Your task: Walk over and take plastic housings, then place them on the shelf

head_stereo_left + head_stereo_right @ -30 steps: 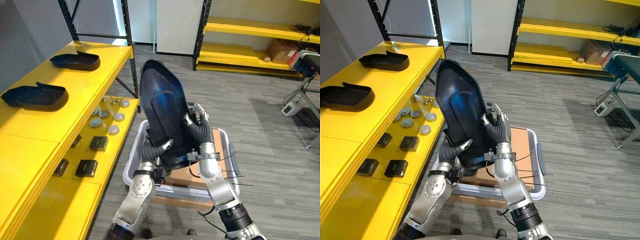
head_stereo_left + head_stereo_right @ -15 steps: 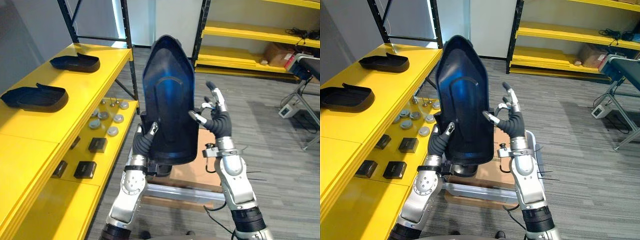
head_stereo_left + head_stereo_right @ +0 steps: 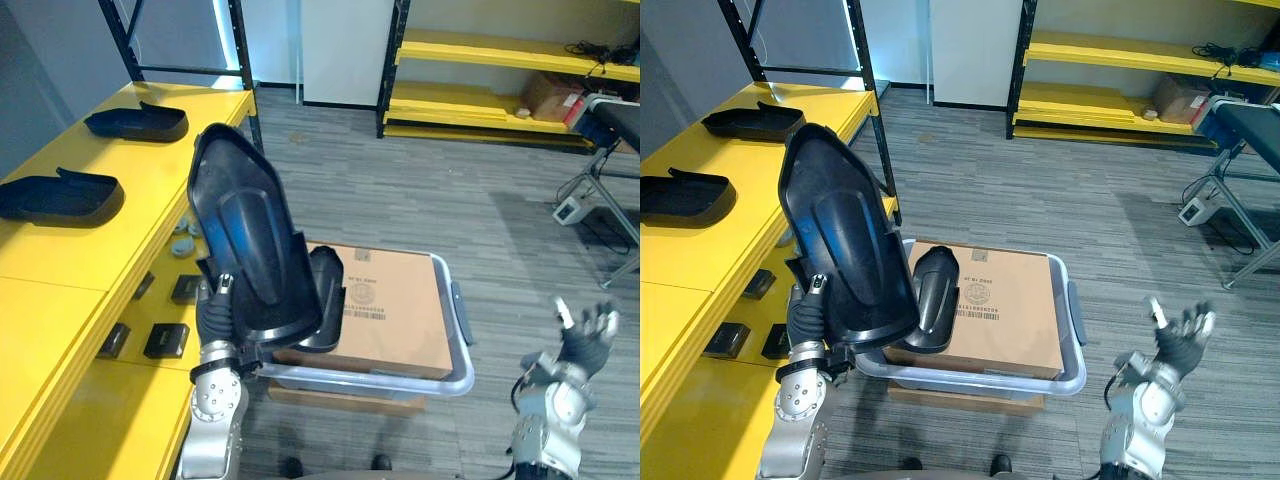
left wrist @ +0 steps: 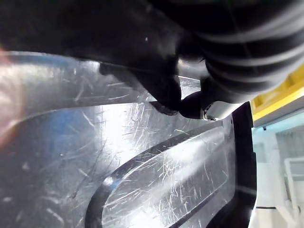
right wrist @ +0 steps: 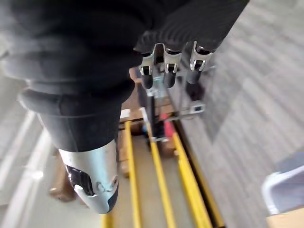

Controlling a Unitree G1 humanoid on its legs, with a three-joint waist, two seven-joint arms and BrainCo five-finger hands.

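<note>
Head views first: the robot's left hand [image 3: 214, 312] has the big black housing [image 3: 245, 240] pinched by its left side edge, low down, thumb on the front face. The housing stands tall in the air and leans left toward the yellow shelf [image 3: 70, 265]. It hangs over the left rim of the grey bin [image 3: 458, 372], which holds a cardboard box [image 3: 395, 300] and a smaller dark part [image 3: 935, 300]. On the shelf top, far left, sit two more housings [image 3: 57, 196]. The right hand [image 3: 1175, 345] is well off to the right, spread out and empty.

Left wrist view: scratched shiny plastic right up against the hand. The fingers behind it are hard to make out, so how firm the hold is remains a guess.

Right wrist view: fingers [image 5: 166, 61] straight, nothing in them.

Worry: one hand low on the side edge of something that tall. It could swing or slip on the way over, or clip the shelf edge.
</note>
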